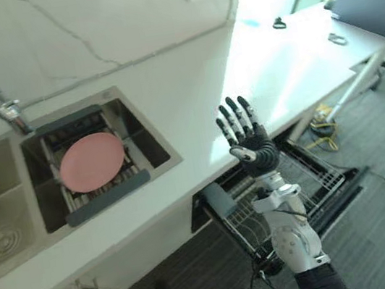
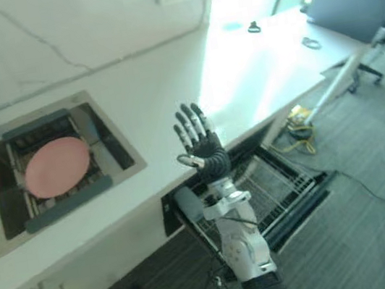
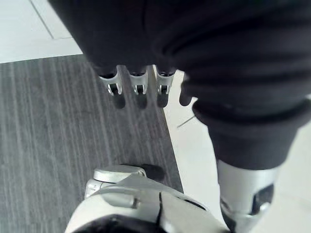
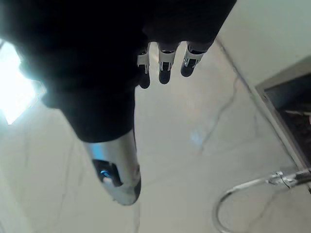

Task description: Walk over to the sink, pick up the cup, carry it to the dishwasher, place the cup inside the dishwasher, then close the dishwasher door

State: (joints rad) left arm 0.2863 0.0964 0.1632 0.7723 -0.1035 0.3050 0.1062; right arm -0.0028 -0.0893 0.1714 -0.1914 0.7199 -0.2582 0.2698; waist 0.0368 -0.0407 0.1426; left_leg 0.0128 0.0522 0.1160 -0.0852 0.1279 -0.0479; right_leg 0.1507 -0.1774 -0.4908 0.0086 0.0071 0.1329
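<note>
**Two open hands, no cup in either**

Both hands are carrying nothing. The right hand [image 1: 251, 146] is hovering upright above the front edge of the countertop [image 1: 191, 86], fingers spread and straight. The left hand [image 3: 139, 90] is hanging over the dark floor [image 3: 58, 136] with its fingers relaxed.

Where the cup is sitting cannot be told. What is lying in the sink [image 1: 141, 134] is a pink plate [image 1: 91, 162], resting flat on a grey rack [image 1: 105, 197] beside the tap [image 1: 12, 114]. It is probably stiff and light, but smooth and perhaps wet, so likely slippery. Pinching it at the rim nearest the robot, thumb above and fingers below, is looking like the safest hold, and letting it drop could crack it.

The head views are showing the sink and the open dishwasher [image 1: 340, 198], whose wire basket [image 1: 310, 170] is pulled out below the counter, just behind the right forearm. The wrist views are confirming each hand's empty fingers, and the right one is also catching the veined wall [image 4: 204, 126].
</note>
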